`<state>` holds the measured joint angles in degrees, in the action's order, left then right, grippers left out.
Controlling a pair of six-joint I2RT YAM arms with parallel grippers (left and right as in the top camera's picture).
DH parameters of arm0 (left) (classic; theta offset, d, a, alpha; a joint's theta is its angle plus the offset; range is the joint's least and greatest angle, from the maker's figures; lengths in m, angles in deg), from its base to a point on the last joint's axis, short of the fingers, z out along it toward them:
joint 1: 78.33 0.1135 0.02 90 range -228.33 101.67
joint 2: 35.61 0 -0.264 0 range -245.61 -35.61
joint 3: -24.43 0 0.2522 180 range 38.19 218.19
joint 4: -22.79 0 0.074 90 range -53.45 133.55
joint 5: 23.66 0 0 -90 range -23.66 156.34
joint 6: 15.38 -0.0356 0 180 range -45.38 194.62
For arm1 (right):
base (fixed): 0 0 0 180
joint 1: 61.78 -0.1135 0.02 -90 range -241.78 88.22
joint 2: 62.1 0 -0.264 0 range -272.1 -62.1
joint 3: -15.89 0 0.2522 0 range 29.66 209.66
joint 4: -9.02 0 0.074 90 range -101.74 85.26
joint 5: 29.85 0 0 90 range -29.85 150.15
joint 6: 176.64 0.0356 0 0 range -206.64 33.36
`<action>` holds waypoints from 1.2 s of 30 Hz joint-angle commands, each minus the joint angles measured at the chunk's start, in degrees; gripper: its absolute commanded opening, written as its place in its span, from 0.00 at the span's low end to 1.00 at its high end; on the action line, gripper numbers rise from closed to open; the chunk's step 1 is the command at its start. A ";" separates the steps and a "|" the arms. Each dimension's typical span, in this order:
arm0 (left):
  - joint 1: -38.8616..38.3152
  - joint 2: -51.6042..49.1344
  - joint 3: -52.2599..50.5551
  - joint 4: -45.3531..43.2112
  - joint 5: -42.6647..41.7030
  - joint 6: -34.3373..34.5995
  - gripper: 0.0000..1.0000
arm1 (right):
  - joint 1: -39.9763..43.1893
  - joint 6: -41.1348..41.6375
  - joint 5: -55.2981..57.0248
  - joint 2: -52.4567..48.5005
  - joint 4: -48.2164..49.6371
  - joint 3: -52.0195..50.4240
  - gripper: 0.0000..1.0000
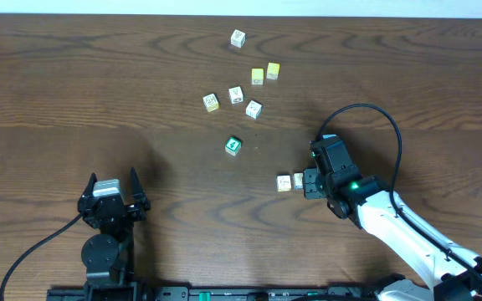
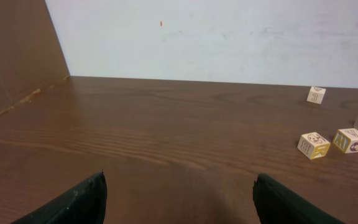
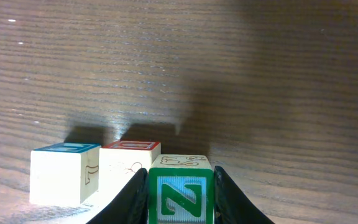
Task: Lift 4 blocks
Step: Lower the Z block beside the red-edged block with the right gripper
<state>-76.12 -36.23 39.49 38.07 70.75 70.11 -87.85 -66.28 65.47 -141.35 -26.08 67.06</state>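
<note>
Green and white fill the nearest view. The green N block [image 3: 181, 190] is pinched between the two fingers [image 3: 134, 194] of the right claw [image 3: 181, 182]. Its N face is turned straight back toward the wrist camera and reads upright. As a cube it has no long axis, and its sides lie square to the fingers. Its underside is cut off by the frame, so I cannot tell whether it is clear of the table [image 3: 229, 74].

Just left of it stands a red-edged block [image 3: 131, 163], and just beside that a blue-edged block [image 3: 64, 173], both flat on the wood.

That crowding looks like the main hazard. If the red-edged block is touching the held cube, which I cannot tell, a rise that drifts left could drag or tip it and shove the blue-edged block out of line. The hold also seems to sit on the fingertips alone, so a jerk could let the cube twist and drop.

From above, the right claw [image 1: 310, 181] works right of centre. The second green block [image 1: 233, 145] lies alone, well apart from it. Farther off, the cream block [image 1: 211, 102] sits at the left of a loose cluster.

The left claw [image 1: 113, 180] waits at the near left, spread wide and holding nothing.
</note>
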 commanded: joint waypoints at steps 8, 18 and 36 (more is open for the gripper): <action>0.28 0.28 -1.07 2.29 0.72 0.26 0.75 | 0.13 -0.74 -1.11 -0.28 0.31 -0.31 0.24; 0.28 0.28 -1.07 2.29 0.72 0.26 0.76 | 0.13 -0.63 -1.33 -0.28 0.33 -0.31 0.22; 0.28 0.28 -1.07 2.29 0.72 0.26 0.75 | 0.13 4.48 -1.11 -0.28 0.02 -0.31 0.19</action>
<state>-76.12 -36.23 39.49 38.07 70.75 70.11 -87.85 -62.94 64.40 -141.35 -26.11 67.06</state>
